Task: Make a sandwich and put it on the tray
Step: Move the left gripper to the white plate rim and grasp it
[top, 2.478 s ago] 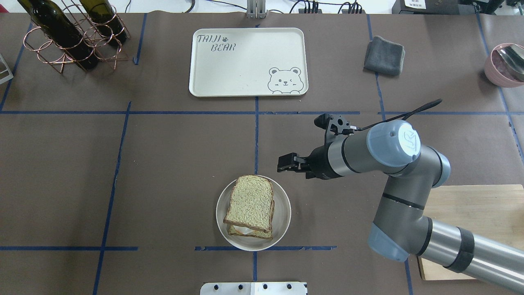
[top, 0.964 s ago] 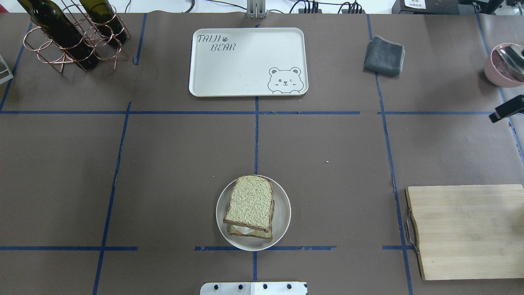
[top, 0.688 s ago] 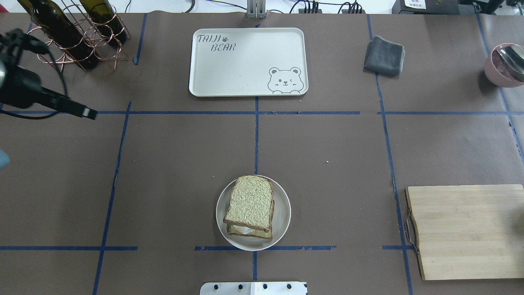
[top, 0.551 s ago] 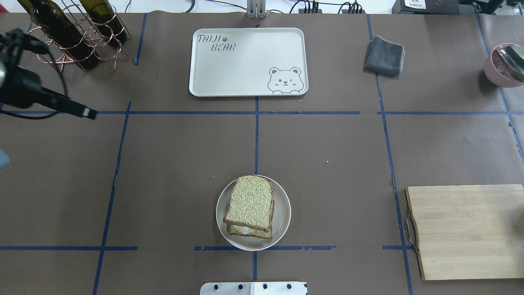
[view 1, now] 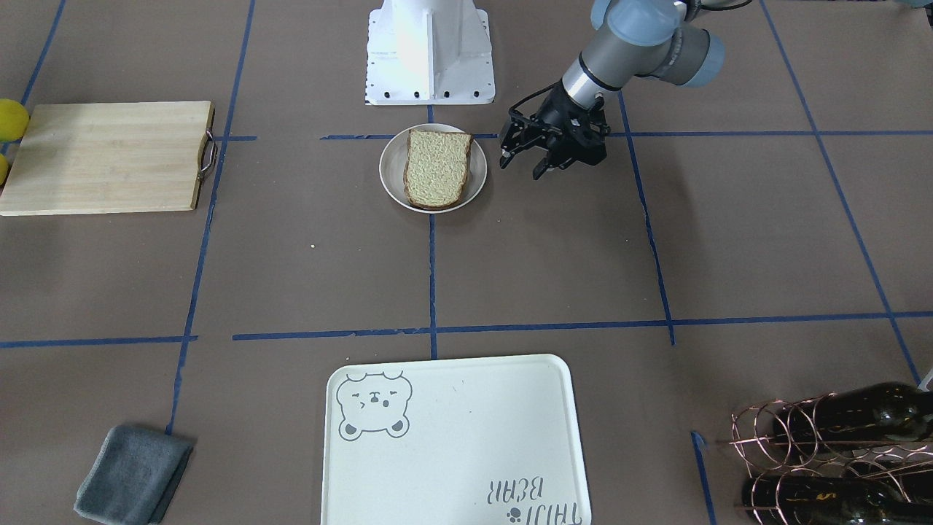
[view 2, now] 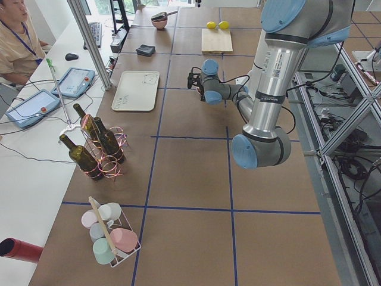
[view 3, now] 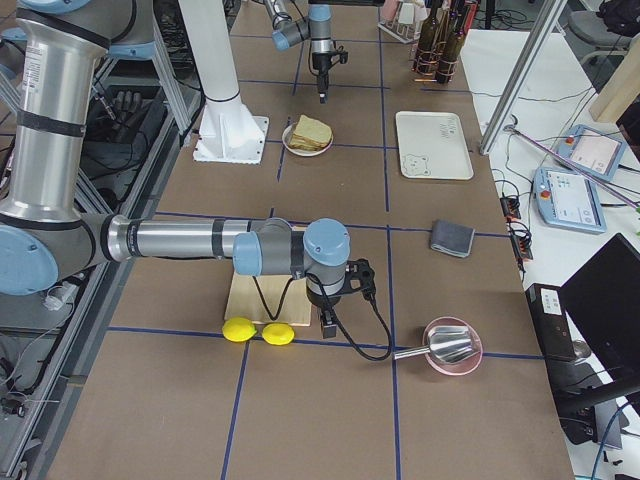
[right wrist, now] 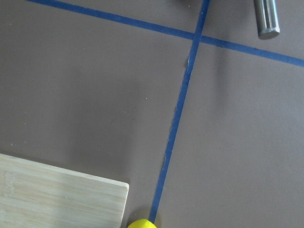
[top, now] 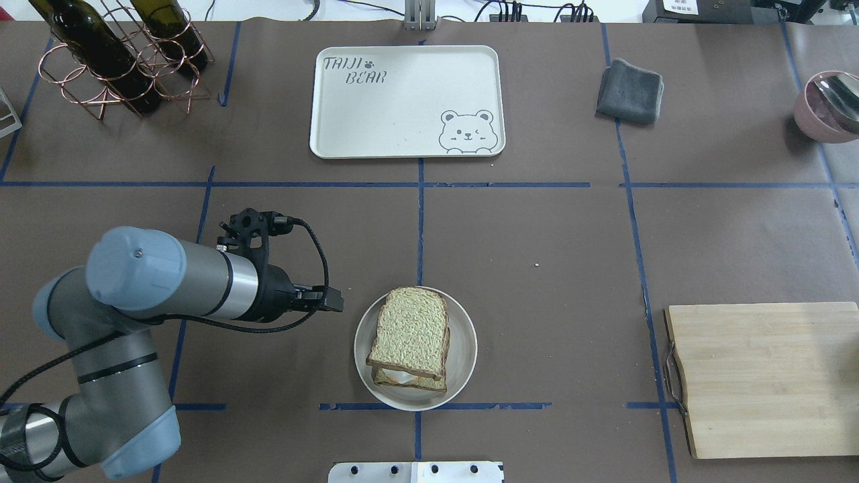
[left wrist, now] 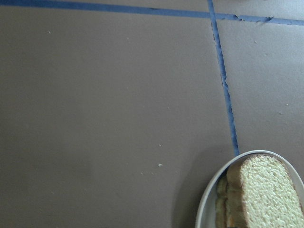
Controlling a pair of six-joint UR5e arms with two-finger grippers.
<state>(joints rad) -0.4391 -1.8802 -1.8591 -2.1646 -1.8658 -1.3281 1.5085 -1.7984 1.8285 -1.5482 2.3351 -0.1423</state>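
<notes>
The sandwich (top: 409,341) is stacked on a small round white plate (top: 463,349) near the table's front middle; a bit of white egg (top: 402,379) shows between the two bread slices. It also shows in the front view (view 1: 436,168) and at the lower right of the left wrist view (left wrist: 263,194). My left gripper (top: 335,300) hovers just left of the plate, open and empty, its fingers spread in the front view (view 1: 520,168). The tray (top: 407,100) lies bare at the far middle. My right gripper (view 3: 326,322) shows only in the right side view, by the cutting board; it is empty, but I cannot tell whether it is open.
A wooden cutting board (top: 765,379) lies at the right front with two lemons (view 3: 258,332) beside it. A grey cloth (top: 629,90) and a pink bowl with a metal spoon (top: 829,107) sit at the far right. A bottle rack (top: 121,54) stands far left.
My right arm pulled away from the plate and left the overhead view to the right. My left arm came in from the left, up to the plate's left rim. The sandwich has not moved.
</notes>
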